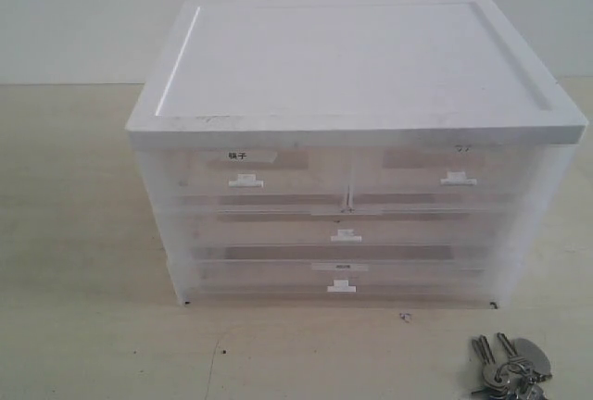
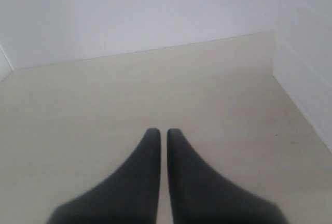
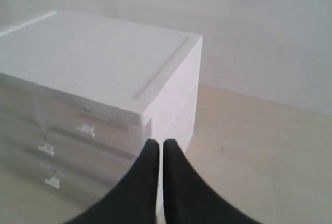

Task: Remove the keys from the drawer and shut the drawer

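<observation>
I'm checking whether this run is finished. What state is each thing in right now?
Bunch of silver metal keys: lying on the beige table, outside any drawer.
Full-width translucent plastic middle drawer: closed.
Half-width top drawer on the exterior view's left: closed.
Half-width top drawer on the exterior view's right: closed.
Lowest full-width drawer: closed.
Left tool: shut, empty.
Right tool: shut, empty.
</observation>
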Available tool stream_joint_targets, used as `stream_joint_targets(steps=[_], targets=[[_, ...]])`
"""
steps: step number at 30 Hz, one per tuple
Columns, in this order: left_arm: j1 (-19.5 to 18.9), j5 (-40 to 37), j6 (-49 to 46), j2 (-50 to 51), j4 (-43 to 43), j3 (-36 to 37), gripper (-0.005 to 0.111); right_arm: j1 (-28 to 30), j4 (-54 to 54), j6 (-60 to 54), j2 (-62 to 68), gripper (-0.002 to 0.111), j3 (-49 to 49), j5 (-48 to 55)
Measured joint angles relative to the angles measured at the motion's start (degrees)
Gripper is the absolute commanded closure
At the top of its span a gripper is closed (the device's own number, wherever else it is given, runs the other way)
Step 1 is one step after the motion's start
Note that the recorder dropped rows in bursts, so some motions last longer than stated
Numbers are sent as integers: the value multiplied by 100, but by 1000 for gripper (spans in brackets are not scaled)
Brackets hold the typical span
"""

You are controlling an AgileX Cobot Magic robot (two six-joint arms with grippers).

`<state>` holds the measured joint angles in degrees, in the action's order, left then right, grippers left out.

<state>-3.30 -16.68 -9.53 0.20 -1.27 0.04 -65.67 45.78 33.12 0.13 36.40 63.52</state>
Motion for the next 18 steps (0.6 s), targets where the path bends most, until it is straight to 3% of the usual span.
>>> stream_joint_targets(steps=[4,10,16,18], targets=[[0,0,0,0,0,0,102,0,-1,0,0,108,0,-615],[0,0,0,0,0,0,102,0,54,-154,167,108,159,-674],[0,0,0,0,0,0,102,0,745,71,1156,108,1351,-512],[0,0,0,0,0,0,102,0,1125,251,1665,108,1901,-44]])
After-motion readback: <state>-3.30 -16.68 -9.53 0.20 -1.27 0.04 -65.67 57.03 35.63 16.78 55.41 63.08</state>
